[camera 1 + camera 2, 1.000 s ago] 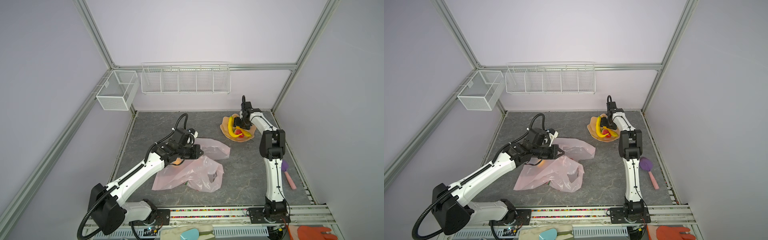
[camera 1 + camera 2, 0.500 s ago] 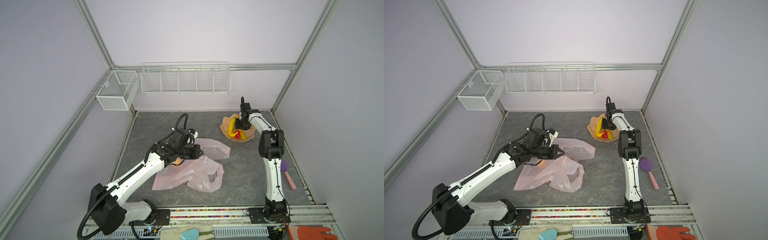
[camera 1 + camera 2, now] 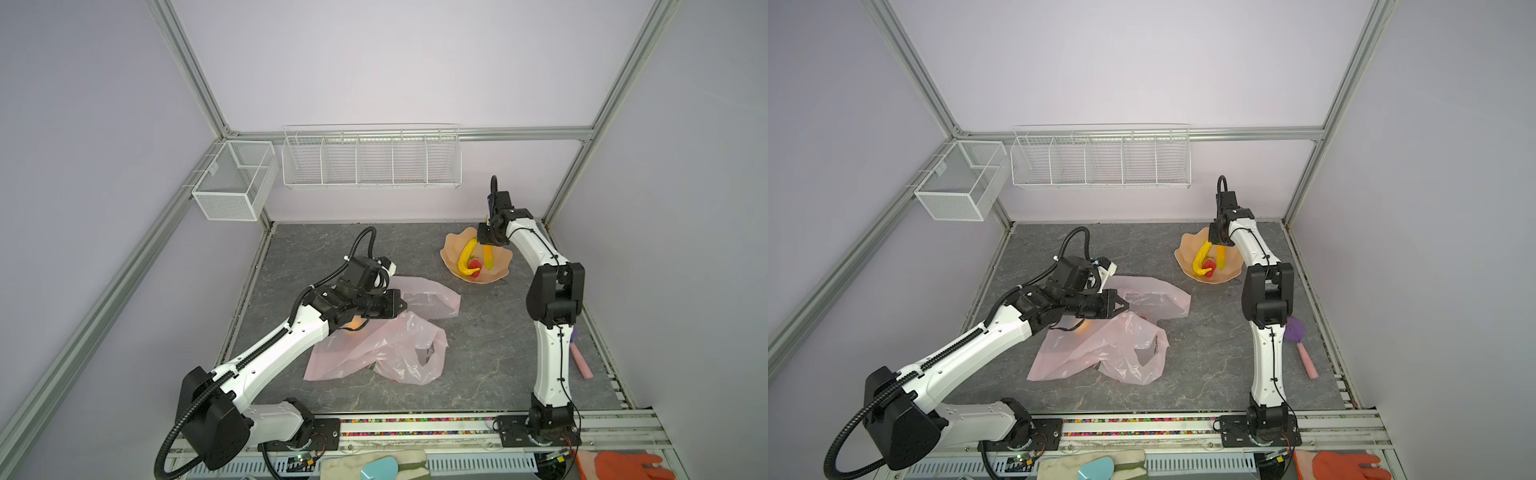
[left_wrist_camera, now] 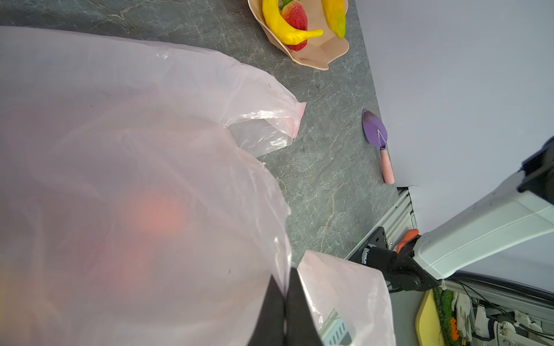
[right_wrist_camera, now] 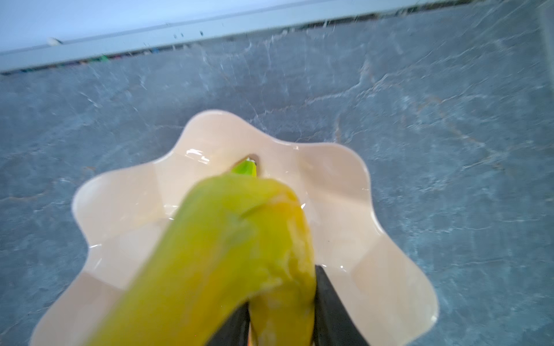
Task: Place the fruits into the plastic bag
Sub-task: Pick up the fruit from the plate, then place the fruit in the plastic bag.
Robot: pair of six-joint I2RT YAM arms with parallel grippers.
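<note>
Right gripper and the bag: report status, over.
Left gripper shut on plastic bag edge. Right gripper shut on a banana in the bowl. Second banana and strawberry left there. Nothing between bowl and bag.

We see our right gripper (image 5: 281, 314) close its jaws onto a banana (image 3: 488, 258) in the bowl (image 3: 451, 249). That banana now stands steeper, one end raised.

We see white-shelled limbs with black joint housings: the left arm (image 3: 282, 345) carries a ribbed black hose (image 3: 168, 436), the right arm (image 3: 548, 374) a thin black cable (image 3: 562, 357); the left gripper (image 3: 1126, 306) ends in black wedge fingers.
</note>
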